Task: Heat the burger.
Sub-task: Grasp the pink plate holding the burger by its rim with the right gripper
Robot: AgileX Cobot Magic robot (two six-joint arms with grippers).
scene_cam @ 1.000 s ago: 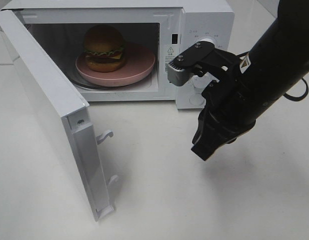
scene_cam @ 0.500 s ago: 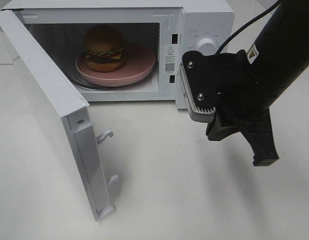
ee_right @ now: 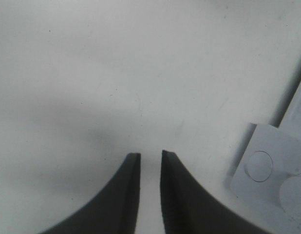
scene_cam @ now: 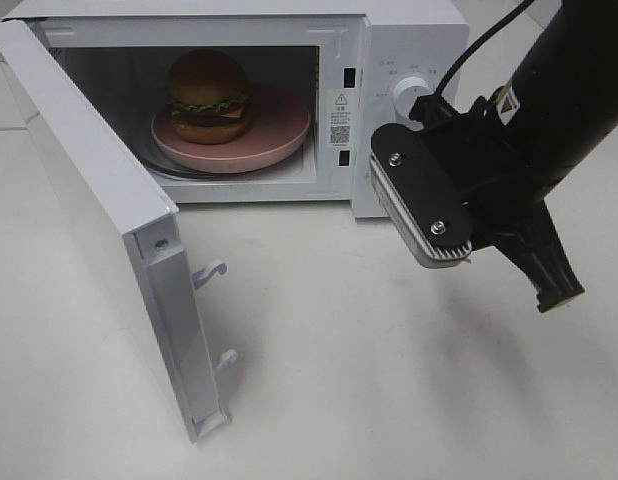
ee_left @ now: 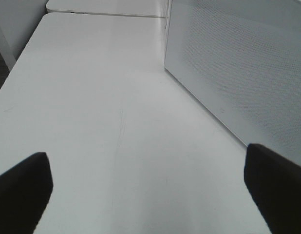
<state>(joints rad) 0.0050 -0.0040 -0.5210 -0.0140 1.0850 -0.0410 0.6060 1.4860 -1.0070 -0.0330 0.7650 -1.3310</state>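
Observation:
The burger [scene_cam: 209, 95], with its brown domed bun, green lettuce and yellow cheese, sits on a round pink plate [scene_cam: 279, 125] inside the open microwave [scene_cam: 409, 40]. My right gripper [scene_cam: 557, 295] hangs in front of the control panel, pointing down at the table in front of the oven. In the right wrist view its fingers [ee_right: 150, 153] stand a narrow gap apart with nothing between them. My left gripper [ee_left: 145, 152] is wide open and empty above bare table, beside the outer face of the door [ee_left: 238, 73]. The exterior view does not show it.
The microwave door [scene_cam: 99, 200] swings out to the front left, its latch hooks [scene_cam: 211, 272] sticking out toward the middle. A round knob [scene_cam: 409, 90] sits on the panel behind the right arm. A pale corner of the oven [ee_right: 267, 165] shows beside the right fingers.
The right arm has turned and swung rightward, carrying its fingertips from low left of the wrist to the right. Its jaws have parted slightly. The burger, the door and the left gripper have not moved.

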